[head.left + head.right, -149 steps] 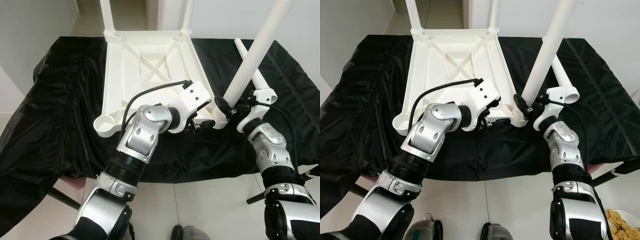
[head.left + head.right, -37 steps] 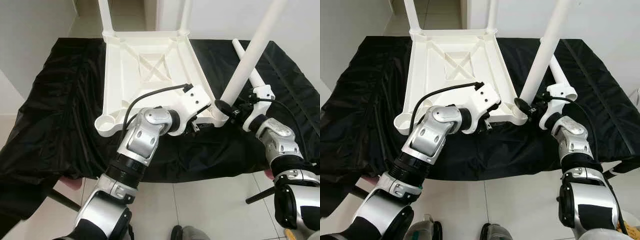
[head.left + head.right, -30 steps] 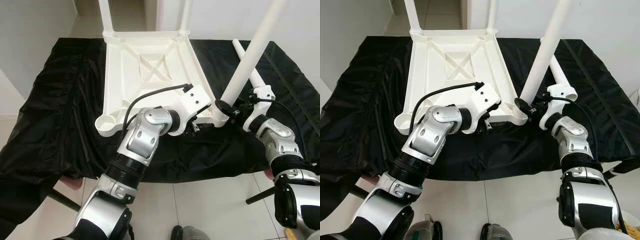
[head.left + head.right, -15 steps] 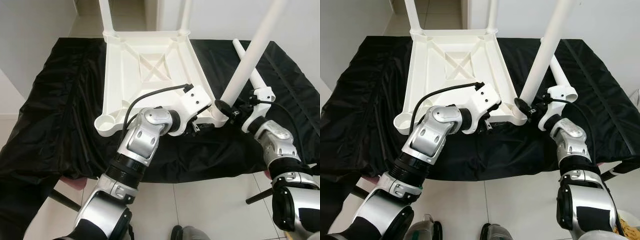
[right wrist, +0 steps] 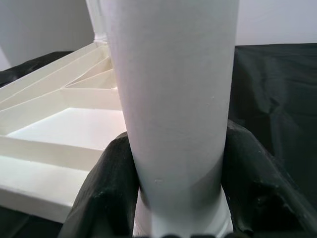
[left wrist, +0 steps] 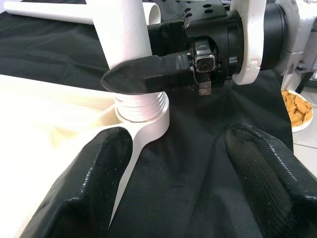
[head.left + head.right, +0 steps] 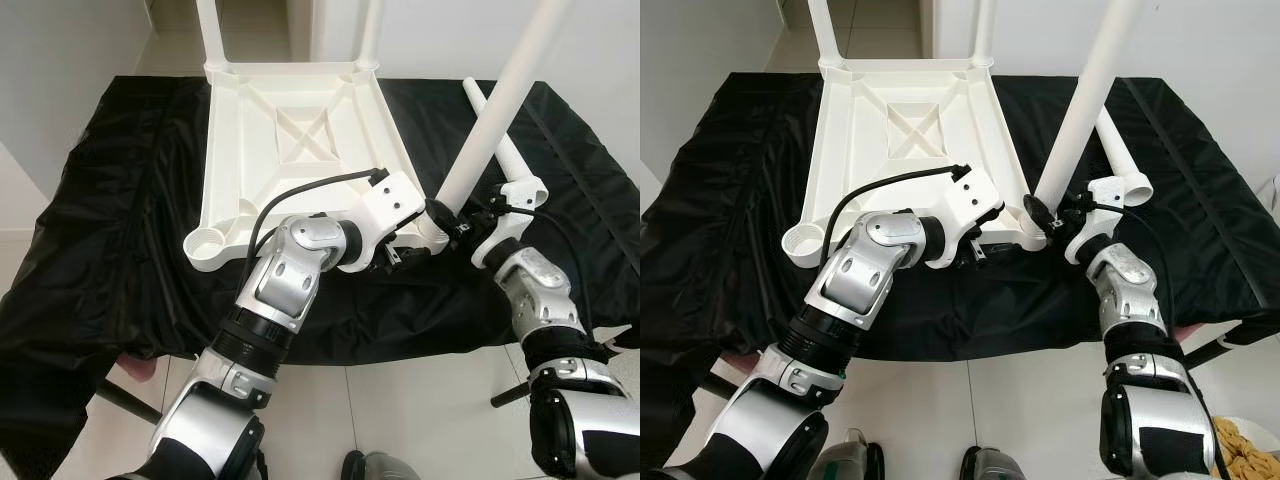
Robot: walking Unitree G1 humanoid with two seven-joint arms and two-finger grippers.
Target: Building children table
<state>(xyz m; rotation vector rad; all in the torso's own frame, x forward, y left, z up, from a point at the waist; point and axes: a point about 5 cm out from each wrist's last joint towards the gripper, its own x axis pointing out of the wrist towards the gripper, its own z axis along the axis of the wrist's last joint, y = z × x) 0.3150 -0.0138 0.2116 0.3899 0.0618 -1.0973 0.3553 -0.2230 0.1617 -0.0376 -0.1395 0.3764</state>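
- A big black cloth (image 7: pixel 110 230) covers the work surface, and all the parts sit on it.
- The white table top (image 7: pixel 290 130) lies upside down in the middle of the cloth, with its ribs facing up. Two legs already stand up from its far corners.
- A long white leg (image 7: pixel 495 105) stands tilted at the near right corner of the table top. Its bottom end with the ridges sits in the round socket (image 6: pixel 141 116) there.
- A spare white leg (image 7: pixel 1118 150) lies flat on the cloth to the right, just past the tilted leg.
- The near left corner of the table top has an open round socket (image 7: pixel 205 245).
- The left gripper (image 6: pixel 173 163) is at the near edge of the table top, just left of the near right socket. Its two black fingers (image 6: pixel 99 168) are spread wide apart and hold nothing. One finger lies over the table top edge and the other over the cloth.
- The right gripper (image 5: pixel 176 183) is squeezed around the bottom of the tilted leg. One black finger (image 5: pixel 111 183) presses on each side of it, just above the socket.
- A small plate of yellow snacks (image 6: pixel 292 106) sits on the floor to the right.
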